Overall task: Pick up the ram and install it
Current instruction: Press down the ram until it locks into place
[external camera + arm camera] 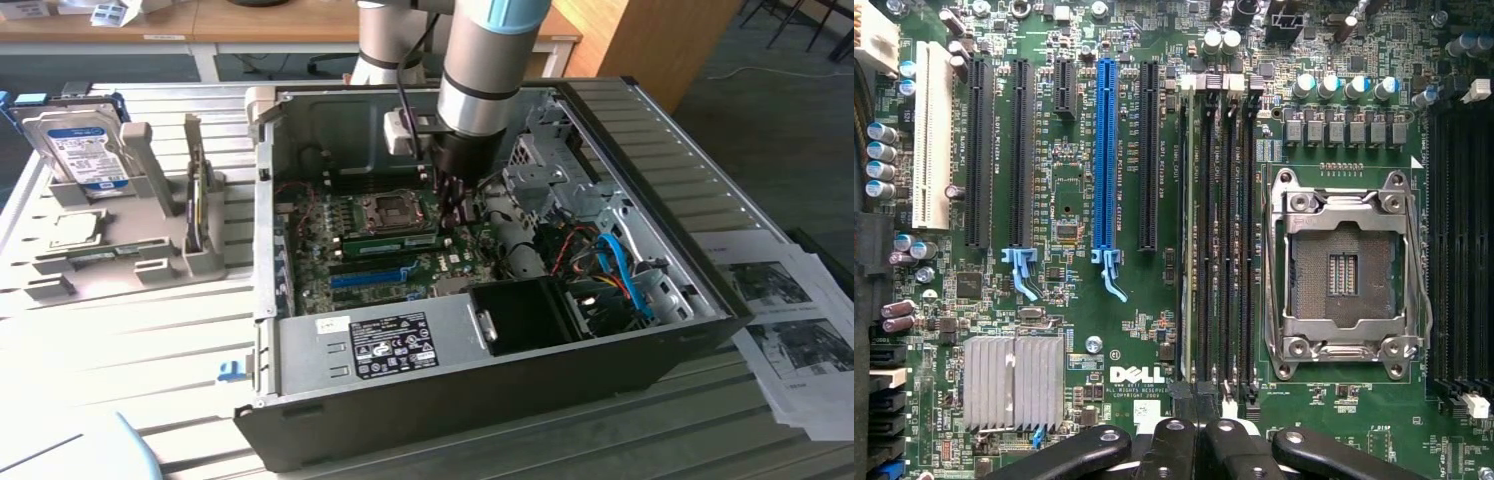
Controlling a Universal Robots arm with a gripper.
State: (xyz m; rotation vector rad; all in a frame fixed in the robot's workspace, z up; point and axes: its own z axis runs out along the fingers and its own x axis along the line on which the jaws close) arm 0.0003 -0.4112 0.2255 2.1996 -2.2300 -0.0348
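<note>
**Status.** The claw (1199, 445) is clenched, its two fingers pressed together with nothing visible between them. It hangs inside the open computer case (507, 400), over the motherboard (1074, 200) and close above the bank of memory slots (1219, 250).

**Location of the part.** The ram (394, 241) stands upright in a memory slot, on the near side of the CPU socket (394, 210) and just beyond the blue expansion slot (367, 277). It appears to sit in the slot of the bank farthest from the socket. Whether its end latches have closed cannot be told.

**Step in hand (judged).** Seating the ram.

**Procedure notes.**
- Apply force straight down along the top edge of the stick. A sideways load would tilt it in the slot.
- Press near both ends in turn, or at the middle, so that the stick goes down level.
- Keep the fingers clear of the open CPU socket and of the upright capacitors (1344, 88) beside the slots.

**Surroundings.** A hard drive (80, 150) stands in a grey fixture on the table (134, 330), well apart at the exterior view's left.
</note>
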